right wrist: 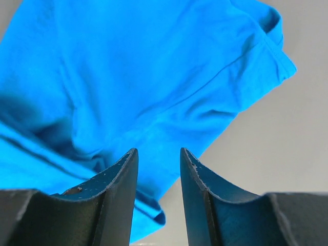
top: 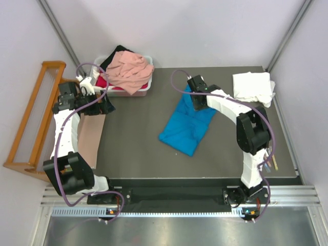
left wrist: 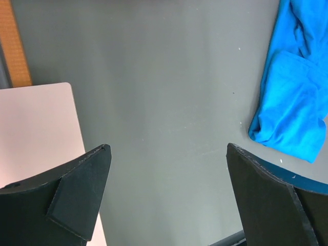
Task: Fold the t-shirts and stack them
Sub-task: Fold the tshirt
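Sprawling beneath the right pincer: soft, creased bright-blue t-shirt.

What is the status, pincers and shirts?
Left pincer open, empty, over mat. Right pincer slightly open, low over crumpled blue shirt. White shirt at far right corner; pink shirt in tub.

No readable text, labels, brands or numbers appear on anything here.

The left gripper hangs with its two dark fingers spread wide above the grey surface. A crumpled bright blue t-shirt lies at the right edge. A pale pink board sits at left, beside an orange wooden strip.
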